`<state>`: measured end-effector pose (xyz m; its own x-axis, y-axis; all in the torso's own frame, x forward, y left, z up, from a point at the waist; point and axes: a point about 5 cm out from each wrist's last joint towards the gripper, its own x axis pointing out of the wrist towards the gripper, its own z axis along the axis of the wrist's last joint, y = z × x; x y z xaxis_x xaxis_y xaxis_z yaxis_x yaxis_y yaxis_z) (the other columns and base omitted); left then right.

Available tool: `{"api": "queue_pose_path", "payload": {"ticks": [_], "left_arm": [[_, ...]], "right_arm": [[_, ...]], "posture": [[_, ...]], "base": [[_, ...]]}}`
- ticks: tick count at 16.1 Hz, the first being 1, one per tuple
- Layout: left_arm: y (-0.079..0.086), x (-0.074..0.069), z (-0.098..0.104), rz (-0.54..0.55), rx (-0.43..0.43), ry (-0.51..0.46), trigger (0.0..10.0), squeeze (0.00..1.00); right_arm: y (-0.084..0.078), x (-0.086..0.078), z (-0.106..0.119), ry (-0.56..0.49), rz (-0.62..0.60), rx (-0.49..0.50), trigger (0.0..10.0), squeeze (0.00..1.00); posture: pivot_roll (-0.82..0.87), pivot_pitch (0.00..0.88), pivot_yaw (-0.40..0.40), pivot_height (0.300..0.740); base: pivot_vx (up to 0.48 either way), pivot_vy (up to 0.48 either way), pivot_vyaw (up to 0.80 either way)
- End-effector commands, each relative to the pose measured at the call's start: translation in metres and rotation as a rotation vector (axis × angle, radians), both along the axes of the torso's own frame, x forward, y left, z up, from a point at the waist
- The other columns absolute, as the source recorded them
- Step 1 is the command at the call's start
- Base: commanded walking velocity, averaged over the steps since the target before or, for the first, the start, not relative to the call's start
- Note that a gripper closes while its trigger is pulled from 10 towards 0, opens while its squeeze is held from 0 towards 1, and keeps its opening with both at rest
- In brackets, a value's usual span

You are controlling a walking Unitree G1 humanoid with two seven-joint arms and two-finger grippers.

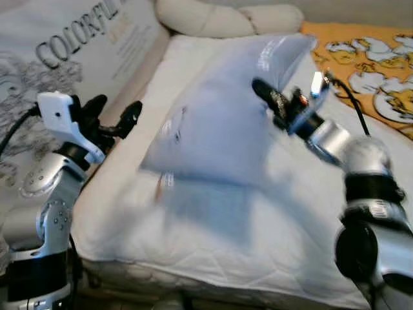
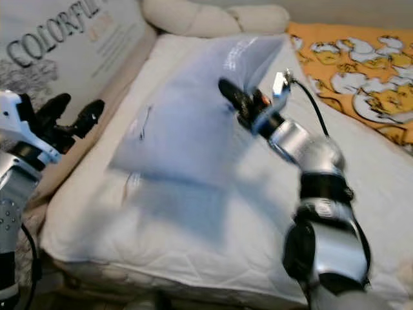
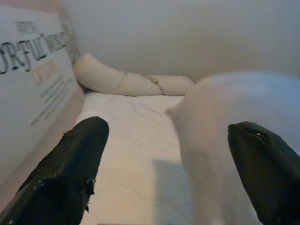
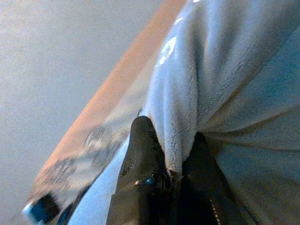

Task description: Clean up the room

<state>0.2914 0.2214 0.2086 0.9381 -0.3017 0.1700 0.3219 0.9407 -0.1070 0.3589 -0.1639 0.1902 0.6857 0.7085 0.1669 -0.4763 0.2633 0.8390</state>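
Right gripper [image 4: 171,161] pinches a fold of the pale grey-blue plush pillow [image 1: 219,123], its two black fingers [image 4: 140,154] pressed together on the cloth at the pillow's edge. From that pinch the pillow hangs away toward the robot's left, lifted over the white mattress [image 1: 193,245]; it looks blurred in the head views, so its exact outline is hard to make out. Beyond the right gripper, on its far side, lies an orange sheet printed with white ducks [image 1: 368,64].

Left gripper [image 1: 113,119] is raised at the mattress's near-left edge, its fingers [image 3: 70,168] spread wide apart with nothing between them. Just ahead of it is the bare mattress surface, and the lifted pillow rises to its right, near but not touching the fingertips. To the left gripper's left stands a large white panel with the printed word "COLORFUL" [image 1: 77,32], leaning along the side of the bed. Farther ahead of both grippers, at the head of the mattress against the wall, rests a long cream bolster pillow [image 1: 226,19].
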Motion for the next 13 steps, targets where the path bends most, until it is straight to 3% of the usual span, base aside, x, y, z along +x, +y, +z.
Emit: {"api": "queue_pose_path", "payload": {"ticks": [1,4,5,6,7,8,10,12,13], "left_arm": [[0.005,0.002,0.001,0.025,-0.02,0.018,10.0,0.05],[-0.001,0.01,-0.009,0.014,-0.016,0.097,10.0,0.07],[-0.011,0.014,-0.024,-0.031,0.011,0.171,10.0,0.35],[-0.014,0.016,-0.033,-0.044,0.034,0.207,10.0,0.42],[-0.02,0.022,-0.05,-0.05,0.028,0.273,10.0,1.0],[-0.026,0.029,-0.067,-0.056,-0.015,0.354,10.0,1.0],[-0.038,0.036,-0.093,-0.125,-0.005,0.461,10.0,1.0],[-0.046,0.038,-0.112,-0.193,-0.091,0.559,10.0,1.0],[-0.054,0.034,-0.12,-0.287,-0.133,0.6,10.0,1.0]], "right_arm": [[-0.003,-0.011,-0.015,0.036,0.049,-0.055,0.0,0.0],[-0.02,-0.032,-0.103,0.249,0.009,-0.404,0.0,0.0],[-0.028,-0.041,-0.13,0.317,-0.049,-0.494,0.0,0.0],[-0.03,-0.044,-0.136,0.34,-0.072,-0.507,0.0,0.0],[-0.034,-0.048,-0.145,0.384,-0.12,-0.516,0.0,0.0],[-0.037,-0.051,-0.152,0.403,-0.144,-0.527,0.0,0.0],[-0.038,-0.052,-0.156,0.398,-0.145,-0.544,0.0,0.0],[-0.041,-0.053,-0.16,0.389,-0.152,-0.585,0.0,0.0],[-0.043,-0.053,-0.159,0.388,-0.166,-0.585,0.0,0.0]], "posture": [[0.03,0.0,0.056,0.74],[0.02,0.0,0.067,0.74],[0.02,0.0,0.072,0.74],[0.02,0.0,0.071,0.74],[0.02,0.0,0.07,0.74],[0.03,0.0,0.063,0.74],[0.02,0.0,0.064,0.74],[0.01,0.0,0.072,0.74],[0.0,0.0,0.072,0.74]], "base": [[0.0,0.0,0.0],[0.0,0.0,0.0],[0.0,0.0,0.0],[0.0,0.0,0.0],[0.0,0.0,0.0],[0.0,0.0,0.0],[0.0,0.0,0.0],[0.0,0.0,0.0],[0.0,0.0,0.0]]}}
